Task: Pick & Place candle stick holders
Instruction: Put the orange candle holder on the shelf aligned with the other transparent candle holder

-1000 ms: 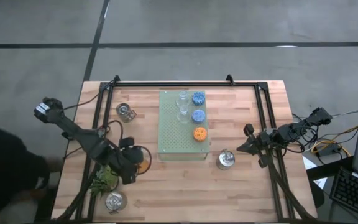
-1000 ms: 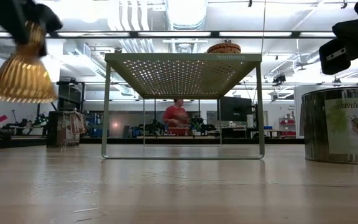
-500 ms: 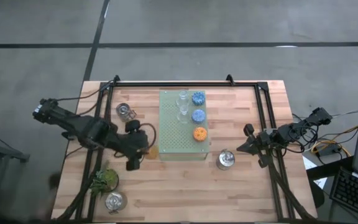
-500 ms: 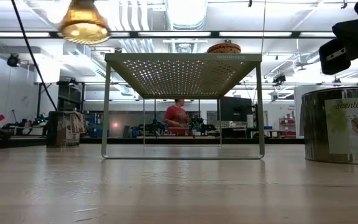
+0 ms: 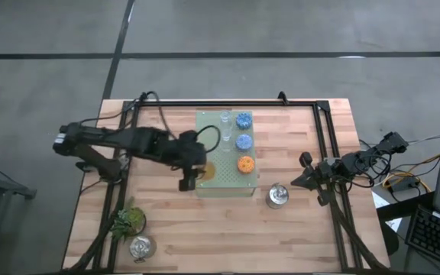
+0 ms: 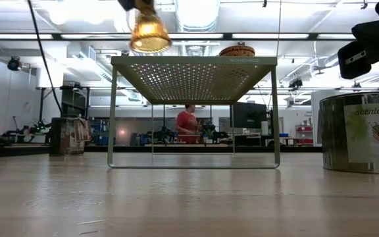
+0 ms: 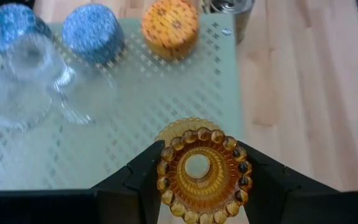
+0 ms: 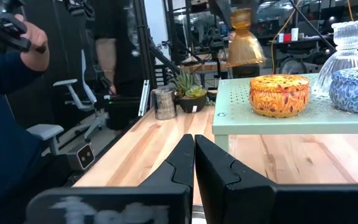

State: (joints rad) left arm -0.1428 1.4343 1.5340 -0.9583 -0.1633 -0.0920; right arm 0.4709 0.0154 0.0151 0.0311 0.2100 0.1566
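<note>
Lowering it slowly works best: your left gripper (image 7: 197,180), clamped on the amber holder (image 7: 202,174), hangs above the pale green board (image 5: 208,141)'s front edge, well clear of the orange holder (image 5: 245,163).

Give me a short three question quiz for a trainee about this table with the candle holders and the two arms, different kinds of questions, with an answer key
1. True or false: the left gripper holds the ribbed amber glass candle holder above the pale green perforated board.
2. Multiple choice: which holder on the board stands nearest the shiny silver tin at the right arm's side? A) the orange patterned round holder B) a blue patterned round holder C) a clear glass holder
3. Fill in: the right gripper, waiting at the table's right edge, has its fingers ____.

Key: 1 true; 2 A; 3 shut.
</note>
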